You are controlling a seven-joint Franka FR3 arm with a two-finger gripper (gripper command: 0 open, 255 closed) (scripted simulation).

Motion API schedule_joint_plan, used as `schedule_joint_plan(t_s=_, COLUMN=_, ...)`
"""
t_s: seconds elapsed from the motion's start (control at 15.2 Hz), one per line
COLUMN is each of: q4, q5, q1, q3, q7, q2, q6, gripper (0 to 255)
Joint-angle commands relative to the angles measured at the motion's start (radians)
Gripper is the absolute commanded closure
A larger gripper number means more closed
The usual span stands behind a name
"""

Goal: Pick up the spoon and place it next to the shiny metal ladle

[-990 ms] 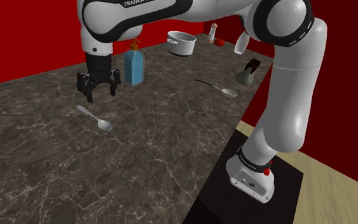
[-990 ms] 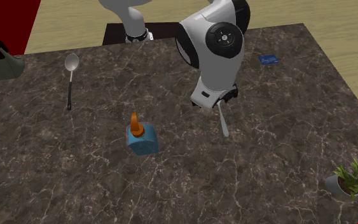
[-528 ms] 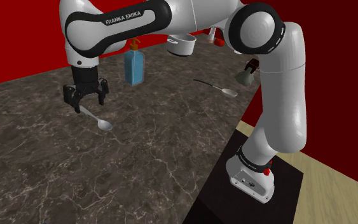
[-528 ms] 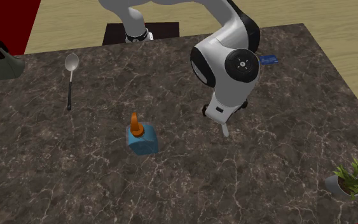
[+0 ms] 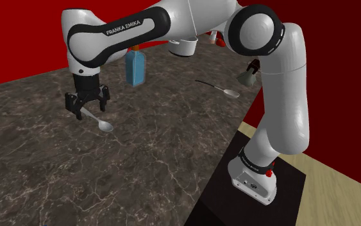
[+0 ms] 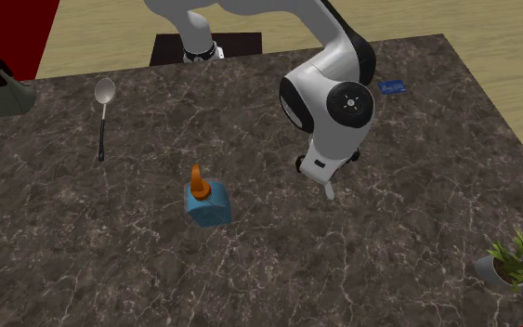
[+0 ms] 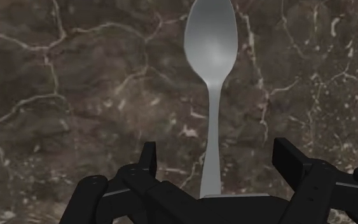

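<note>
The gripper (image 5: 88,110) has dropped lower, fingers apart astride the one spoon (image 5: 103,124); one ladle (image 5: 227,91) lies well apart.

The spoon (image 7: 211,44) is grey, the pincer (image 7: 216,150) black, the bottle (image 6: 210,208) blue, the counter (image 5: 140,154) dark with white veins.

Counter (image 6: 83,251): dark marble, pale veins.
Bottle (image 6: 208,202): blue, orange pump, upright, mid-counter.
Pot (image 5: 184,48): white, nr red wall (image 5: 18,32).
Plant (image 6: 513,261): counter corner.
</note>
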Motion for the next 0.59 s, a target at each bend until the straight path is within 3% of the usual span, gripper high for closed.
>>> schedule_joint_plan(t_s=0.0, q4=-0.001, q5=0.000, q1=0.000, q3=0.000, q7=0.000, q2=0.000, q6=0.001, gripper=0)
schedule_joint_plan(t_s=0.13, q4=-0.001, q5=0.000, q1=0.000, q3=0.000, q7=0.000, q2=0.000, q6=0.001, gripper=0)
schedule_joint_plan(t_s=0.2, q4=-0.001, q5=0.000, q1=0.000, q3=0.000, q7=0.000, q2=0.000, q6=0.001, gripper=255)
schedule_joint_plan(t_s=0.53, q4=0.001, q5=0.000, q1=0.000, q3=0.000, q7=0.000, q2=0.002, q6=0.001, gripper=255)
